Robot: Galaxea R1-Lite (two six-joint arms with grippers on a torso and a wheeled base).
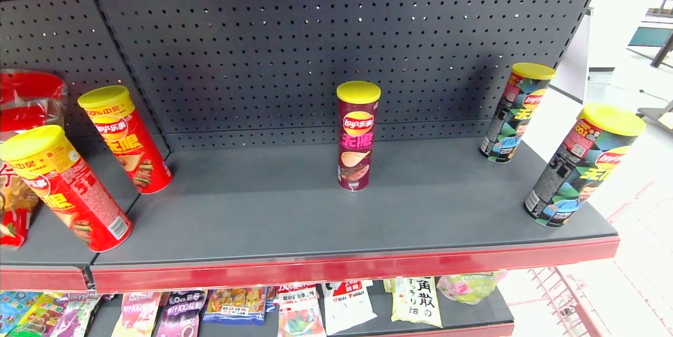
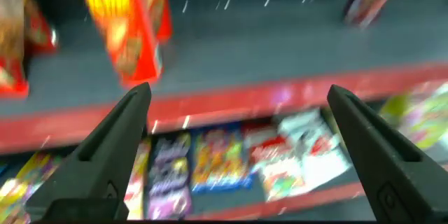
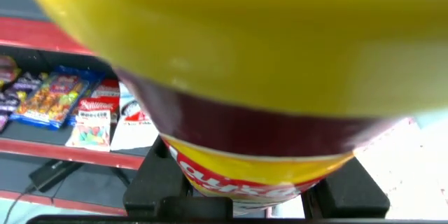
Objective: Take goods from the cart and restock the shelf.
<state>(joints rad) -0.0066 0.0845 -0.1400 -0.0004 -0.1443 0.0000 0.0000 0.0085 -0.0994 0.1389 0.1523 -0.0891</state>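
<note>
Left gripper (image 2: 238,91) is wide open and empty, facing the shelf (image 1: 315,268) rim near the red cans (image 1: 126,137). There's bare deck either side of the shelved maroon can (image 1: 357,137), with patterned cans (image 1: 518,111) far right. Right gripper (image 3: 255,178) is clamped on the held chip can (image 3: 245,129), fingers either side of its body, yellow lid toward the wrist camera. Probably a light, stiff tube with a slick wall that dents if squeezed. Mid-body grip looks safest.

Matt perforated metal back panel (image 1: 315,53), glossy shelf edge (image 1: 347,267), smooth plastic can lid (image 1: 358,92), shiny snack packets (image 1: 347,306)
</note>
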